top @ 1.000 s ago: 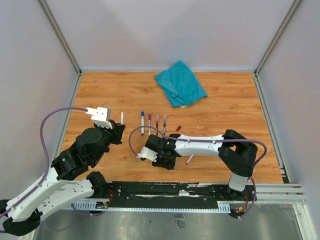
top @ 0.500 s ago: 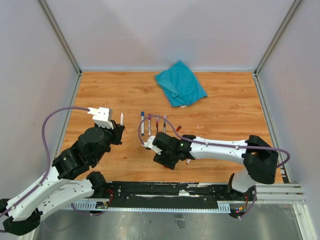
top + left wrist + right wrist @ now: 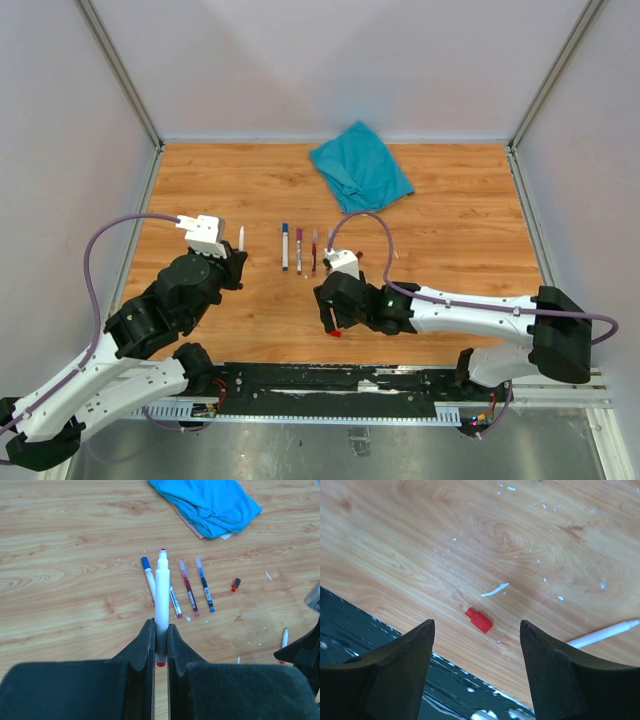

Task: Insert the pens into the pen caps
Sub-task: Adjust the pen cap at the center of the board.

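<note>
Wood-grain worktop (image 3: 450,200), pale walls (image 3: 330,60), crumpled teal cloth (image 3: 360,178) at far edge; left fingers (image 3: 144,647) clamped on white-barrelled pen (image 3: 162,592); right fingers (image 3: 405,660) spread over small red plastic cap (image 3: 479,620) near front edge; other pens (image 3: 189,587) lie in a row mid-worktop.

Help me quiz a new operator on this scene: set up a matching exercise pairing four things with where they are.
Things:
1. white pen
2. red cap
3. teal cloth
4. row of pens

Places:
A. crumpled at the far side
B. lying side by side, not held
C. clamped in the left hand
D. lying loose below the open right hand

Pairs: 1-C, 2-D, 3-A, 4-B
</note>
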You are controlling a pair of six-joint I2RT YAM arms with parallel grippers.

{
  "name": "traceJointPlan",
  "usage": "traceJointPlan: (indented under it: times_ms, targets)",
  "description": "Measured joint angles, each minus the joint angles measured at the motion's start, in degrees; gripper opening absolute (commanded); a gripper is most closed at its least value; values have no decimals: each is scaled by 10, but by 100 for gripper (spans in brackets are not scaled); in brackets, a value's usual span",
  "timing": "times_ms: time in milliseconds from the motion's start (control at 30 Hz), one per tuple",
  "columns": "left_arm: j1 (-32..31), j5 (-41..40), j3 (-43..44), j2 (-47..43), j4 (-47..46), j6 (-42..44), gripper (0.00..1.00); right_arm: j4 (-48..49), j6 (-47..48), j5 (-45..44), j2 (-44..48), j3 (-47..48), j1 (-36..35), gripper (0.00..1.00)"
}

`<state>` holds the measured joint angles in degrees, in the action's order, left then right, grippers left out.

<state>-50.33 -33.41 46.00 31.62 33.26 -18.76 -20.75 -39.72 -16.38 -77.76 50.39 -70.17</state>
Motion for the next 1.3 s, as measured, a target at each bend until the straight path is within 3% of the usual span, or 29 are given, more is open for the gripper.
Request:
traceJointPlan:
  times_ms: [267, 500, 967, 1300]
  targets:
    - [0, 0, 0, 4, 0, 3, 0, -59, -229, -45, -26, 22, -8, 72]
    - [0, 0, 0, 4, 0, 3, 0, -163, -349, -48, -113, 111, -22, 77]
    - [0, 0, 0, 4, 0, 3, 1, -186, -434, -22, -181, 121, -22, 70]
    - [0, 0, 0, -7, 0, 3, 1, -173, -444, 7, -207, 118, -18, 59]
